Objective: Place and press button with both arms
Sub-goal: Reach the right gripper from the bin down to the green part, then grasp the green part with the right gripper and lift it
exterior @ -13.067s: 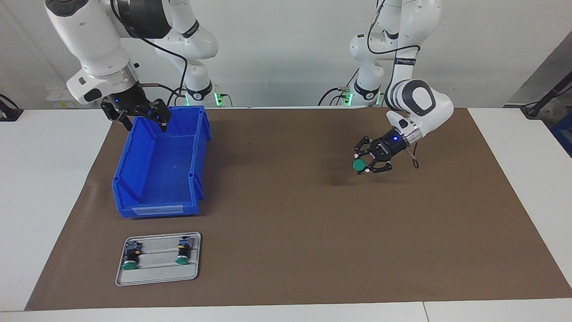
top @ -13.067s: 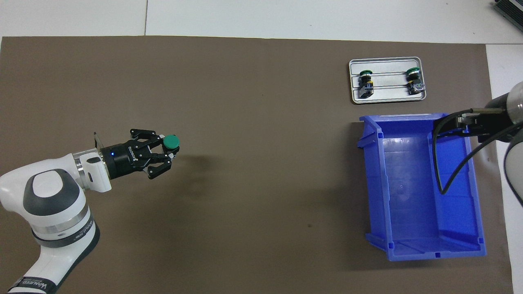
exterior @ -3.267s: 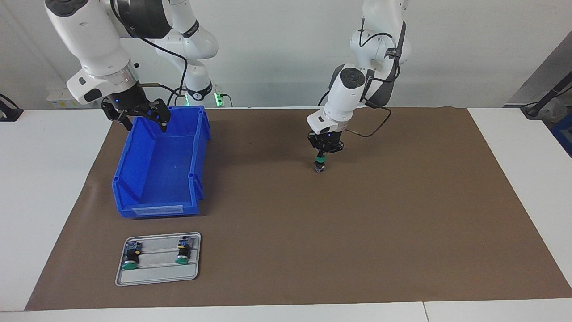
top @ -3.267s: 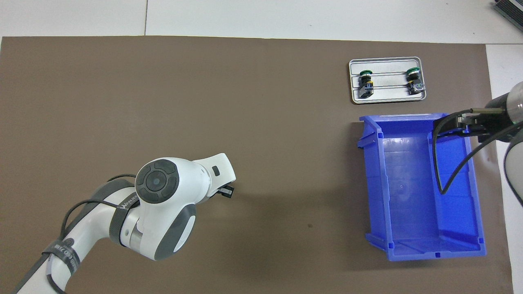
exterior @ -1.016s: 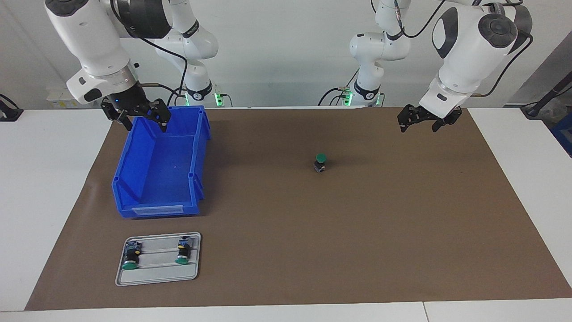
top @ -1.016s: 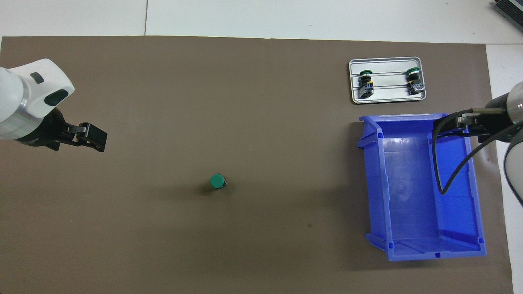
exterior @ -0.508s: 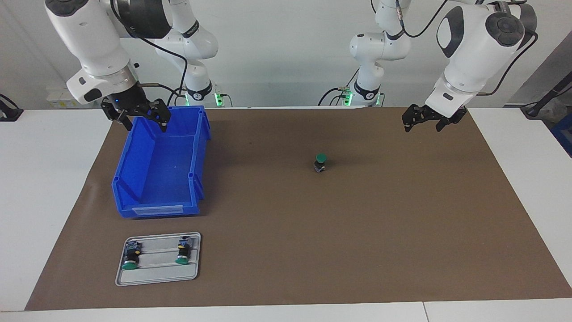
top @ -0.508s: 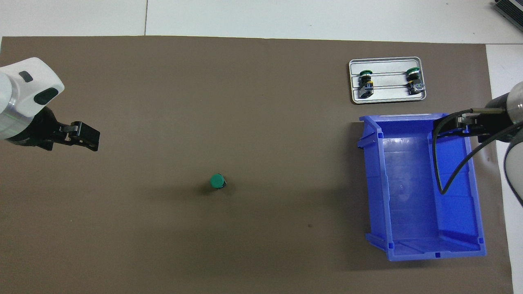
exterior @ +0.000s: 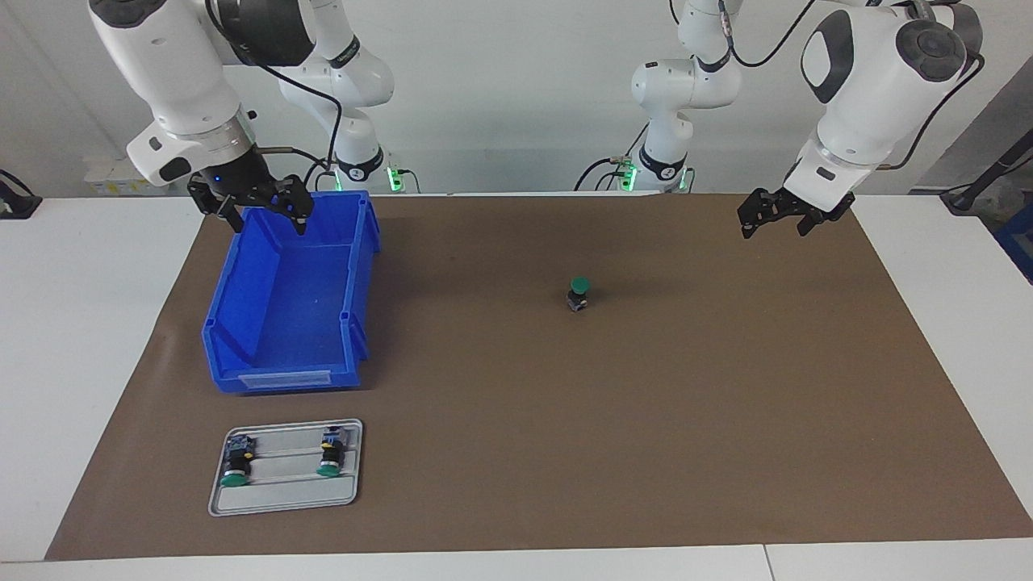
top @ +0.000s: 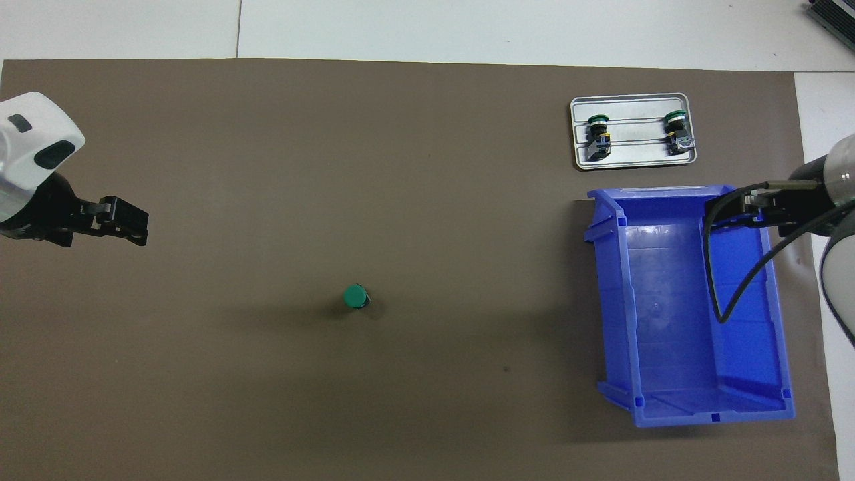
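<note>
The button (exterior: 578, 294) stands upright on the brown mat (exterior: 726, 403), green cap up, about midway between the two arms, and shows from above as a green disc (top: 355, 296). Nothing touches it. My left gripper (exterior: 775, 228) hangs open and empty over the mat toward the left arm's end of the table, well apart from the button; it also shows in the overhead view (top: 130, 224). My right gripper (exterior: 269, 222) hangs open and empty over the end of the blue bin (exterior: 242, 323) that is farthest from the robots, and shows partly in the overhead view (top: 748, 208).
The blue bin (top: 775, 321) holds nothing. A grey tray (exterior: 282, 502), farther from the robots than the bin, carries two more green-capped buttons (exterior: 235, 468) (exterior: 329, 460) lying on their sides. White table (exterior: 81, 323) surrounds the mat.
The left gripper has drifted farther from the button toward the left arm's end of the table. The right gripper has shifted slightly over the bin. The button has gone from the left gripper to the mat.
</note>
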Tool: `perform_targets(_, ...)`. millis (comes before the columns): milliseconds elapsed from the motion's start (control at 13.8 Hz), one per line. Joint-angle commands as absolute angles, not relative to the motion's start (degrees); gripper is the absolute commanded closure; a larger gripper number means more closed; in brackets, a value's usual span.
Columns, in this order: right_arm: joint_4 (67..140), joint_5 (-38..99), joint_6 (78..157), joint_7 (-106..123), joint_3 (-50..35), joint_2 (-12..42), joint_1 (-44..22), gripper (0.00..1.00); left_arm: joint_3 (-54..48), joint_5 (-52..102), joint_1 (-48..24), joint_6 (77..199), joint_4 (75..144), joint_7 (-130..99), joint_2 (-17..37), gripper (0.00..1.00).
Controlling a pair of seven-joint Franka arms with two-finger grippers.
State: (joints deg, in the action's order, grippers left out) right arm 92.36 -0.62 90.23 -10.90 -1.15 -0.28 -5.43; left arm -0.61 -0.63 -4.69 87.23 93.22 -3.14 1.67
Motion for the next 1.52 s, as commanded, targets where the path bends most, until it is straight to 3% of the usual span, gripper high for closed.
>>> perform_targets(0, 94.48, -0.62, 93.33, -20.70, -1.58, -1.32, -10.70, 0.01, -1.05, -1.49, -4.04, 86.92, 93.52, -3.34, 0.88, 0.00)
perform_targets(363, 95.10, -0.62, 100.27, -41.28, -1.58, 3.33, -23.09, 0.01, -1.05, -1.49, -4.04, 86.92, 93.52, -3.34, 0.88, 0.00)
perform_targets(653, 94.40, -1.14, 108.43, -57.00, -1.58, 10.62, -32.59, 0.01, -1.05, -1.49, -4.04, 86.92, 93.52, -3.34, 0.88, 0.00)
perform_targets(1089, 92.64, -0.97, 119.07, -71.62, -1.58, 19.33, -41.74, 0.01, -1.05, -1.49, -4.04, 86.92, 93.52, -3.34, 0.88, 0.00)
perform_targets(1234, 91.94, -1.58, 119.36, -73.20, -1.58, 22.13, -43.76, 0.03, -1.05, -1.49, -4.04, 86.92, 93.52, -3.34, 0.88, 0.00)
perform_targets(1452, 85.27, -3.24, 119.27, -74.00, -1.58, 29.86, -46.23, 0.05, -1.05, -1.49, -4.04, 86.92, 93.52, -3.34, 0.88, 0.00)
